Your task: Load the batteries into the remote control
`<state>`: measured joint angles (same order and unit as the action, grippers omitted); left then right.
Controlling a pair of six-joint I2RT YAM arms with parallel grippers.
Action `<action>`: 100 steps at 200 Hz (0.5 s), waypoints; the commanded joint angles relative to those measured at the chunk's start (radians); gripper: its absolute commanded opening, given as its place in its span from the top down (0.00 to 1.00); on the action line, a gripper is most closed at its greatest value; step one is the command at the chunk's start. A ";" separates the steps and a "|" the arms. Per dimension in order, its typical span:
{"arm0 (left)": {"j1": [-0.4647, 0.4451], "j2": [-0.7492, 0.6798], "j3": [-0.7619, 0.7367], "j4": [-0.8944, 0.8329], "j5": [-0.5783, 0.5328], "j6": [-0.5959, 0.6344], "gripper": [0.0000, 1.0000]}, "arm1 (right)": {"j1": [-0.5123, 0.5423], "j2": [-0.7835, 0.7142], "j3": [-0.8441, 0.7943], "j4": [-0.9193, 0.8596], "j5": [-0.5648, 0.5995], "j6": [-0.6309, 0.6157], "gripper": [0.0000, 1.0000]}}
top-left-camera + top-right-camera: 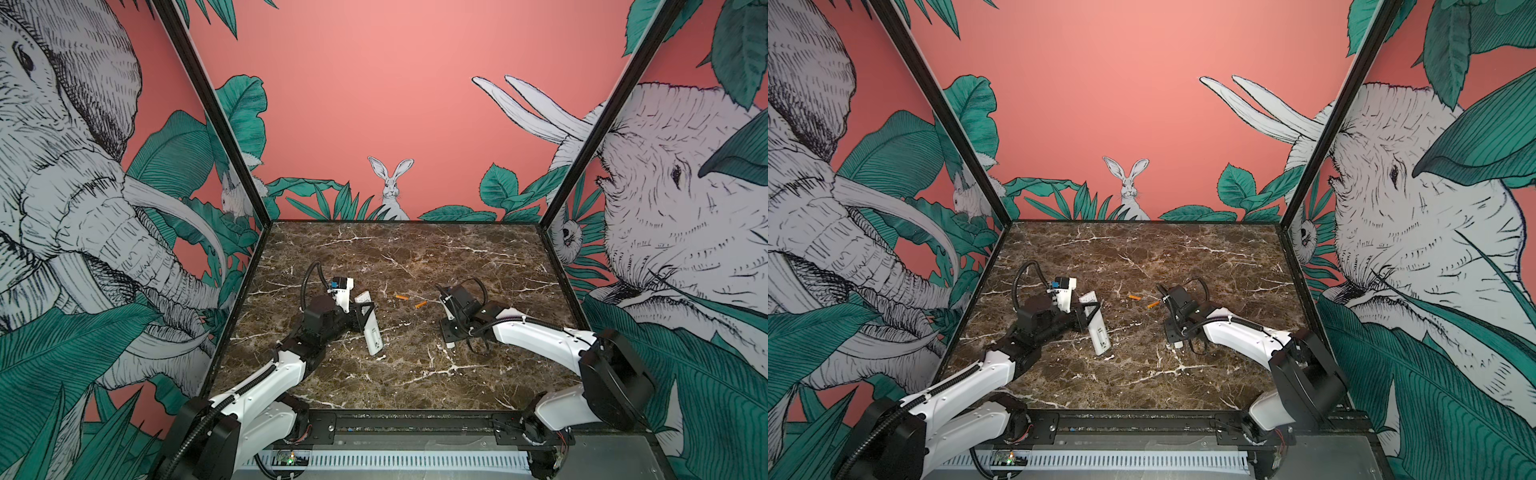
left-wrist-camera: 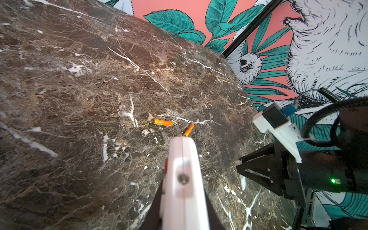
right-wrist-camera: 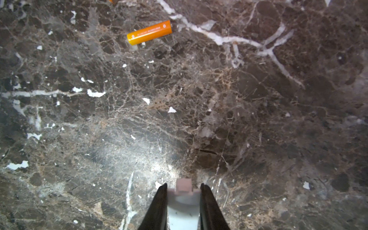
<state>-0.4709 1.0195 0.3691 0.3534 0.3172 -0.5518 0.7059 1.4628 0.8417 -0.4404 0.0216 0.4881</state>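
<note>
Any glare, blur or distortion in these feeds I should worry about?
Right wrist view: glare patch on the table just ahead of the right pincer; the white piece it grips is blurred, the battery sharp. Left wrist view: the remote is soft up close, the table edge bows. Both top views: batteries tiny.

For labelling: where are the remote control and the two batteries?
remote control (image 1: pixel 372 332): in a top view, white body.
left battery (image 1: pixel 401 297): in a top view, orange middle.
right battery (image 3: pixel 149 32): right wrist view, orange middle.

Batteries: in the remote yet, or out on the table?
Out. Both batteries lie loose on the table, apart from the remote control clamped in the left gripper; right gripper holds a white piece.
</note>
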 commanded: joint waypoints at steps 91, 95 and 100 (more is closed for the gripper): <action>-0.005 -0.050 -0.036 0.117 0.036 0.003 1.00 | -0.032 0.084 0.008 -0.051 -0.008 0.021 0.74; -0.005 -0.051 -0.038 0.119 0.036 0.002 1.00 | -0.031 0.087 0.008 -0.051 -0.009 0.021 0.74; -0.005 -0.051 -0.038 0.119 0.036 0.002 1.00 | -0.032 0.088 0.009 -0.051 -0.009 0.022 0.73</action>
<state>-0.4709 0.9981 0.3466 0.4072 0.3374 -0.5522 0.6823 1.5364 0.8417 -0.4694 0.0132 0.4957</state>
